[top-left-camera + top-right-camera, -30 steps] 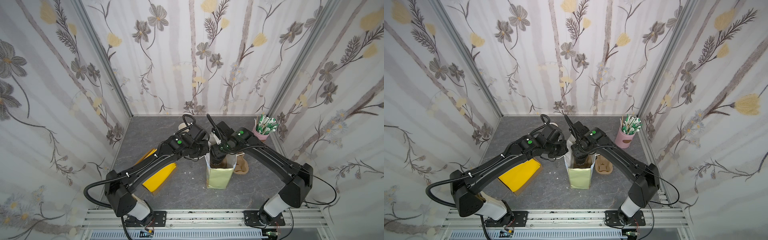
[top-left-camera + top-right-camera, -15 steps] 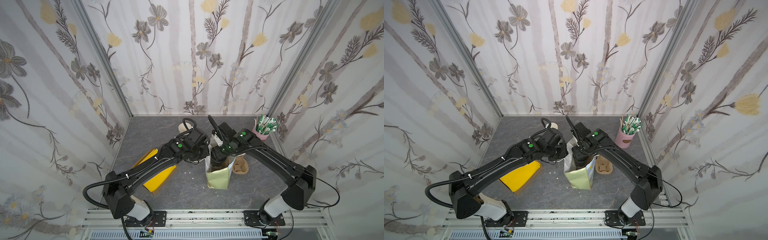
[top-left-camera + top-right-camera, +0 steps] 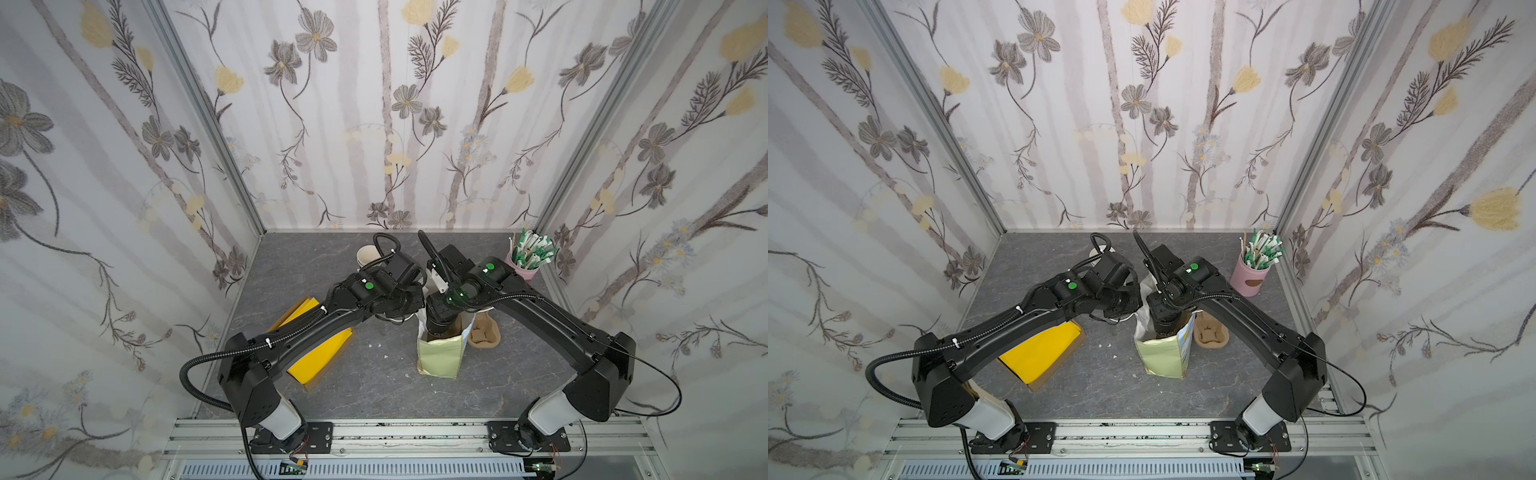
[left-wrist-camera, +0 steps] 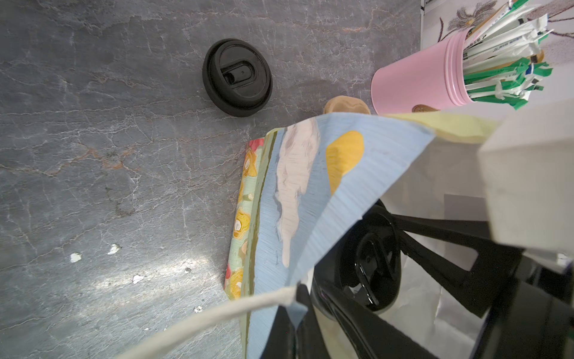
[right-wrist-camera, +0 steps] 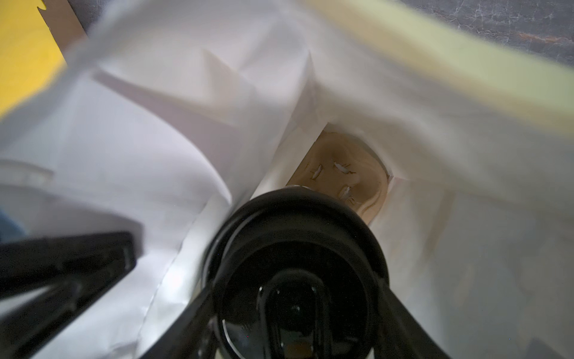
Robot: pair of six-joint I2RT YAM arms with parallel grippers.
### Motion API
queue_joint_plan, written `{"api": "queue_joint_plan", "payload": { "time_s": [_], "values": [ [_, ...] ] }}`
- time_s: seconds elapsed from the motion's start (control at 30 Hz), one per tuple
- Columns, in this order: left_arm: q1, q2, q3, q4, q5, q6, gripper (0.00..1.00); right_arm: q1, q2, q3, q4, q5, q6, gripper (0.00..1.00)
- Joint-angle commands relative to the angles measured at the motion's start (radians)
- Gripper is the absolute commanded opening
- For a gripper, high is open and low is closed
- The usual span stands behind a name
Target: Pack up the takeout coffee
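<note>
The takeout coffee (image 5: 295,264), a black cup with its domed sip lid on, hangs inside the open paper bag (image 3: 438,357) (image 3: 1160,357). My right gripper (image 5: 295,310) reaches down into the bag's mouth, its fingers (image 5: 403,314) shut against the cup's two sides. In the left wrist view the lid (image 4: 369,258) shows just inside the bag's blue painted wall (image 4: 310,186). My left gripper (image 4: 299,310) is shut on the bag's rim beside its white cord handle (image 4: 217,314) and holds the mouth open. In both top views the arms hide the cup.
A brown pulp carrier (image 5: 348,177) lies at the bag's bottom; another (image 3: 484,332) sits right of the bag. A spare black lid (image 4: 237,77) lies on the grey table. A pink pot of sachets (image 3: 525,268) stands back right, stacked cups (image 3: 368,257) behind my left arm, a yellow box (image 3: 316,353) left.
The bag stood upright half a second ago and still does. My right gripper has stayed at about the same height in it with the cup. The left gripper keeps its hold on the rim.
</note>
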Motion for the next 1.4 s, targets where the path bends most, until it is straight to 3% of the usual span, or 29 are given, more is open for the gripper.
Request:
{"api": "queue_joint_plan", "payload": {
  "time_s": [0.0, 0.27, 0.7, 0.97, 1.1, 1.37],
  "values": [
    [0.0, -0.033, -0.016, -0.011, 0.011, -0.014, 0.0, 0.0, 0.003, 0.013, 0.034, 0.028, 0.01, 0.52],
    [0.021, -0.107, -0.086, -0.012, 0.044, 0.002, 0.0, -0.011, 0.074, 0.136, 0.004, 0.028, 0.048, 0.51],
    [0.054, -0.102, -0.022, -0.016, 0.149, 0.115, 0.0, 0.003, 0.217, 0.423, -0.175, 0.06, 0.165, 0.51],
    [0.058, -0.159, -0.091, -0.017, 0.125, 0.26, 0.0, 0.018, 0.224, 0.427, -0.168, 0.047, 0.194, 0.51],
    [0.06, -0.183, -0.125, -0.019, 0.093, 0.324, 0.0, 0.045, 0.2, 0.354, -0.122, 0.087, 0.19, 0.51],
    [0.075, -0.183, -0.115, -0.033, 0.1, 0.231, 0.0, 0.075, 0.073, 0.179, -0.037, 0.075, 0.203, 0.52]
  ]
}}
